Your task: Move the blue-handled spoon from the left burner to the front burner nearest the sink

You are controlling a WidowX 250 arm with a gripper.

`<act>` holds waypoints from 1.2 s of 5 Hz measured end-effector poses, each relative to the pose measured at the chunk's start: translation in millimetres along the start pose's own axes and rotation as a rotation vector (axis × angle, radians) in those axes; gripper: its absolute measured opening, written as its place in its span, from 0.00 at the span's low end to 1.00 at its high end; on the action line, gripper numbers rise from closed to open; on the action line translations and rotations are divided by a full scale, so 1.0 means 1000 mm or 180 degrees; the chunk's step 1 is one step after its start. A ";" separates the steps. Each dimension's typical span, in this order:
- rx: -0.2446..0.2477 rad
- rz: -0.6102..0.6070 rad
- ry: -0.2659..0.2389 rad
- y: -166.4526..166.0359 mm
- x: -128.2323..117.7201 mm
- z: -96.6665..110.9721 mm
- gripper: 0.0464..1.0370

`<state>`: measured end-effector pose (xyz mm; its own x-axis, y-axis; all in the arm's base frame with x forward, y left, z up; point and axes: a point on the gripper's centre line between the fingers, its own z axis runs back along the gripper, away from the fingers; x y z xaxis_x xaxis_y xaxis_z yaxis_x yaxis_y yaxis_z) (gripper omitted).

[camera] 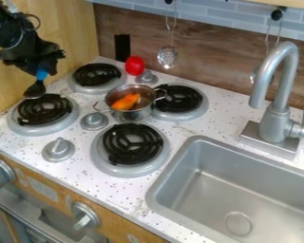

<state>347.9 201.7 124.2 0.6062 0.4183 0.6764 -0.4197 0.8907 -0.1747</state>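
At the upper left, the gripper (42, 67) is closed around the blue handle of the spoon (35, 90), apparently pinched high so the black bowl hangs free, near the back edge of the left burner (43, 110). The pot (130, 114) sits among the burners, overlapping the rim of the right one; its walls keep the orange piece (125, 102) contained. Behind it, a red thing (135, 65) stands by a knob. The skimmer (168, 57) hangs on the wall, likely for storage. Farther right, the tap (276, 95) arches toward the sink (172, 166).
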 end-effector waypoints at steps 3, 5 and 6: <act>-0.0873 -0.0938 0.0130 -0.115 -0.075 0.009 0.40; -0.1138 -0.1229 0.0271 -0.153 -0.094 0.010 0.40; -0.1158 -0.1268 0.0440 -0.156 -0.109 -0.002 0.40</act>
<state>348.7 17.1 76.0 0.7635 0.0342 0.6449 0.1056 0.9786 -0.1769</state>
